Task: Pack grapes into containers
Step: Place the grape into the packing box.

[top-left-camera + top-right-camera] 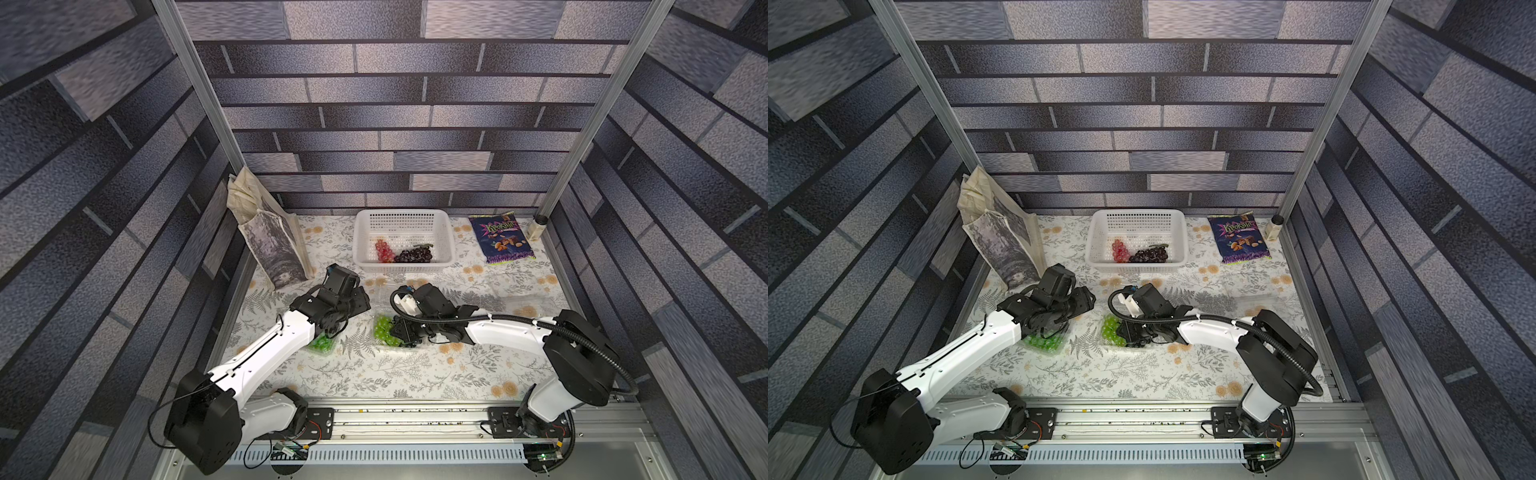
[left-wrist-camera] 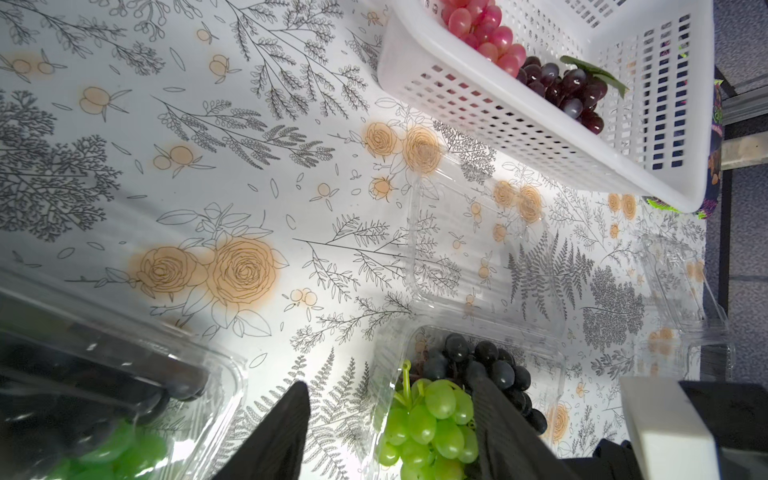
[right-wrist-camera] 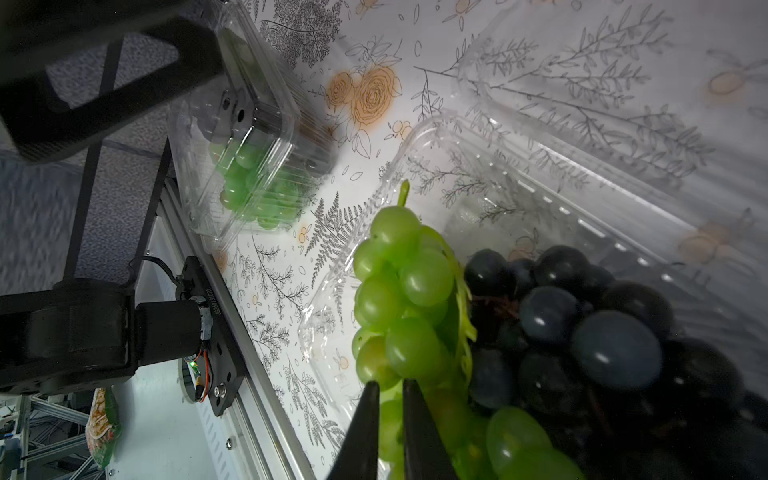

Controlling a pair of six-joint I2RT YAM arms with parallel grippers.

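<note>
Fingers of the right gripper are squeezed down narrow on the green bunch, with just a slit between them and green showing in it. That bunch sits in the open container, touching a black bunch right beside it. The container's lid lies flat open toward 12 o'clock.

On the left gripper the fingers are spread wide with nothing between them. It hangs over the flowered tablecloth at around 10 to 11 o'clock from the open container.

Counts, going by the top views with 12 at the back wall:

Three clear containers.
- The open one is mid-table.
- The closed container is near it at 9 o'clock, with a second green bunch inside.
- An empty container sits well apart, between 2 and 3 o'clock.

The left arm crosses over the closed one and hides part of it. In the left wrist view some dark shapes show through its plastic, and I can't tell if that's grapes or a reflection.

Five bunches that I can see: two green, one black, plus a red bunch and a dark purple bunch. The last two lie side by side in the white basket at 12 o'clock.

Around the edges, a tote bag leans at 10 o'clock and a snack packet lies at 1 o'clock. A small jar stands in the corner just past the packet.
</note>
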